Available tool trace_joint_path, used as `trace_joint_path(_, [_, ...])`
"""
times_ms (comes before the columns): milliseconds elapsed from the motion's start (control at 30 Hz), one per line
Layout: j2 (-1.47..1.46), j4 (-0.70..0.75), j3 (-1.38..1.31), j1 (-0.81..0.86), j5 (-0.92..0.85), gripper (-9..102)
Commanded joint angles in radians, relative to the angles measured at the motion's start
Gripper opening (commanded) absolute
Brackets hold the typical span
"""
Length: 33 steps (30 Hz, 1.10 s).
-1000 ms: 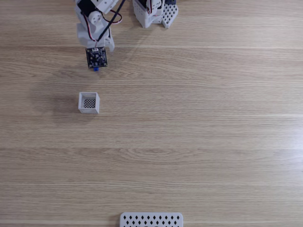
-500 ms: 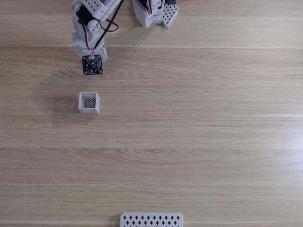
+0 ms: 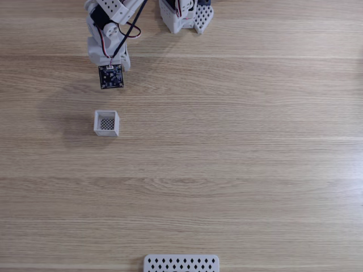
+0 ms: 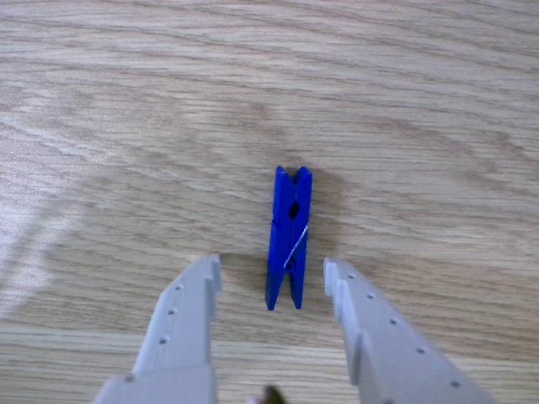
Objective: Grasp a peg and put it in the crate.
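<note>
A small bright blue peg (image 4: pixel 287 240) lies flat on the wooden table, long axis pointing away from the camera in the other view. My gripper (image 4: pixel 271 268) is open, its two grey fingers (image 4: pixel 187 310) on either side of the peg's near end without touching it. In the fixed view the arm (image 3: pixel 108 39) reaches down from the top left, and its black square board (image 3: pixel 111 76) hides the peg. The white crate (image 3: pixel 106 123) with the dark mesh floor stands just below the arm's tip, apart from it.
A white perforated plate (image 3: pixel 181 263) with diamond holes lies at the bottom edge of the fixed view. Another white arm base (image 3: pixel 183 14) sits at the top centre. Bare wood stretches to the right.
The arm's tip has shifted slightly left and down in the fixed view, and the blue peg that peeked out below the board is now covered by it.
</note>
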Motion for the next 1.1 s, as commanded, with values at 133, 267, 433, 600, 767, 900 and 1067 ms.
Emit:
trace_joint_path(133, [0.014,0.006,-0.058,0.002,-0.008,14])
trace_joint_path(267, [0.015,0.015,-0.058,0.006,-0.009,-2])
trace_joint_path(433, [0.02,0.017,-0.058,0.008,-0.009,0])
trace_joint_path(600, [0.025,-0.015,-0.077,-0.005,0.003,-1])
trace_joint_path(767, [0.092,-0.229,-0.067,-0.017,0.048,-1])
trace_joint_path(900, [0.126,-0.52,-0.023,-0.061,0.273,-1])
trace_joint_path(1067, [0.155,-0.859,0.029,-0.156,0.706,-1])
